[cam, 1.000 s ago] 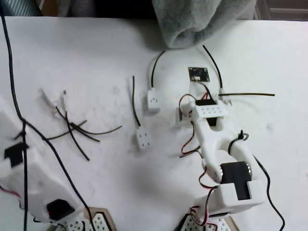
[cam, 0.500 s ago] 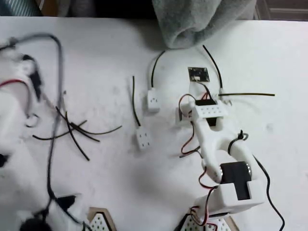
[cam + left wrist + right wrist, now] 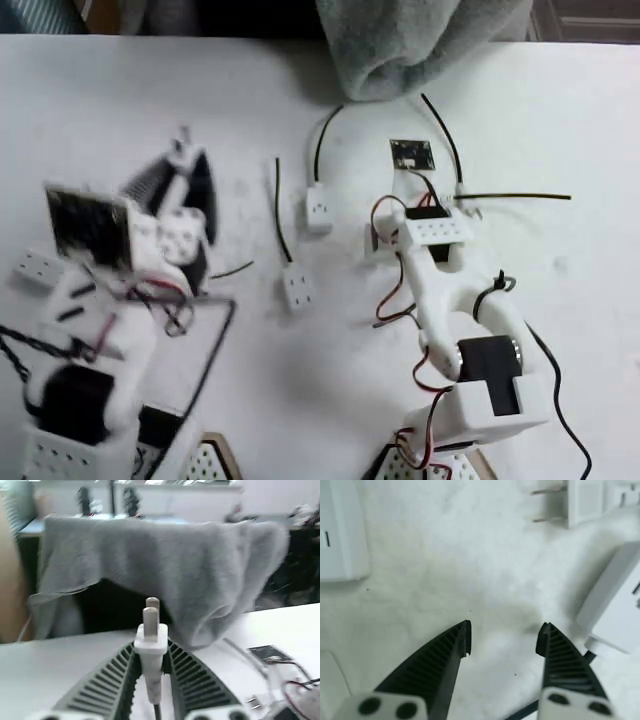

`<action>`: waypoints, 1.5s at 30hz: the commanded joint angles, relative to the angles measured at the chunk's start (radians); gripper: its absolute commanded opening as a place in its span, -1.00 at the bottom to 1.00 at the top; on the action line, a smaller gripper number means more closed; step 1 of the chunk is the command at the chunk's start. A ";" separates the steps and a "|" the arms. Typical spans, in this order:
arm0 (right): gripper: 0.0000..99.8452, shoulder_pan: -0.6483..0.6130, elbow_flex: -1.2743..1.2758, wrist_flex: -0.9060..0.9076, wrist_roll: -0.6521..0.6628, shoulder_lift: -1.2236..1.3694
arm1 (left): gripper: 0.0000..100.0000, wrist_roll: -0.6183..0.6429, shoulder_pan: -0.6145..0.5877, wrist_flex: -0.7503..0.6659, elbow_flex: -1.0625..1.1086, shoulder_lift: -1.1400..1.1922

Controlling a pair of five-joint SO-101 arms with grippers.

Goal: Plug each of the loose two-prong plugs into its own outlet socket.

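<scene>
Left fingers (image 3: 111, 680) pinch a white plug (image 3: 150, 647), seemingly airborne; right fingers (image 3: 445, 655) apart.

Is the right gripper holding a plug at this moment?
No: the right gripper is open over the bare table, and the plug lies apart from its fingertips, prongs free.

The counter (image 3: 200, 90) is found brightly and evenly lit from above. Its white surface is washed close to glare on the near side of the grey cloth (image 3: 420, 45), where shadows are recorded as faint and soft-edged. Behind the cloth a dark, unlit band is noted. In the left wrist view deep shade is seen beneath the cloth's overhang, while the plug (image 3: 151, 642) before it is well lit. In the right wrist view a soft grey shadow is noted on the counter.
</scene>
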 commanded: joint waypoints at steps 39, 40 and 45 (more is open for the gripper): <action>-0.93 -0.687 -0.571 0.539 0.006 -1.110 | -0.95 -0.083 0.354 -0.430 0.680 -0.487; -0.91 -0.717 -0.552 0.539 0.006 -1.127 | -0.95 -0.083 0.354 -0.430 0.680 -0.487; -0.96 -0.753 -0.299 0.516 0.009 -1.191 | -0.95 -0.081 0.354 -0.430 0.675 -0.487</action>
